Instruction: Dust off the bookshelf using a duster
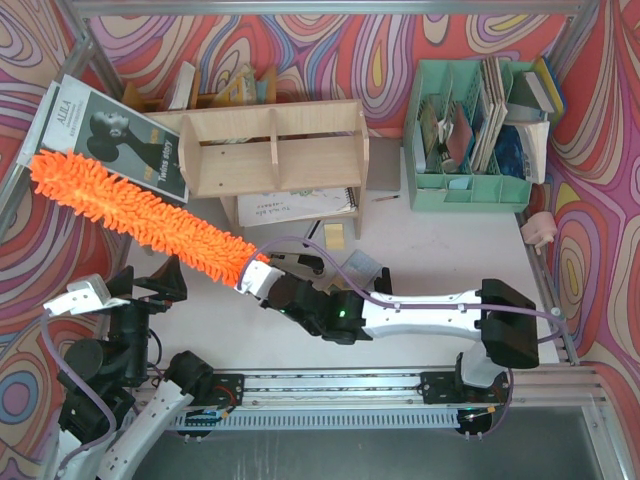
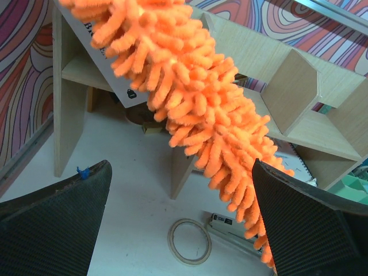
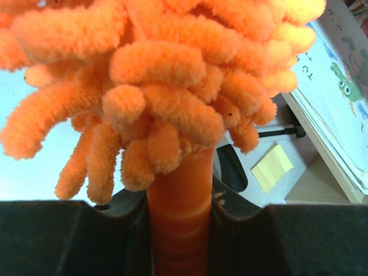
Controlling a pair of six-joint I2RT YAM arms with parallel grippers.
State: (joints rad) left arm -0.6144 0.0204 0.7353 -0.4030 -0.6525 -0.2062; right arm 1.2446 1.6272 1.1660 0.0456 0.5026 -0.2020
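Top external view: the right gripper [image 1: 256,279] is pinched tight on the thin handle of the long bright orange fluffy chenille duster [image 1: 140,213], right where the fluff ends. From there the duster runs diagonally up and left. It passes the left leg of the wide light plywood two-tier bookshelf [image 1: 275,145], and its far end reaches over the black-and-white magazine [image 1: 120,135] at the shelf's left end. (Whether the fluff actually touches the wood, I can't tell from any angle.)

The right wrist view backs up the grip: dark fingers [image 3: 86,236] are pressed against the handle on both sides, and a yellow sticky note [image 3: 271,167] lies on the table beyond.

The left gripper [image 1: 168,283] sits below the duster with its jaws spread wide and nothing in them. In the left wrist view the duster crosses in front of the shelf, and a ring of tape [image 2: 188,241] lies flat on the white table [image 2: 132,190]. A mint-green plastic slotted organiser [image 1: 470,150] stands to the right of the shelf, well apart from the duster.
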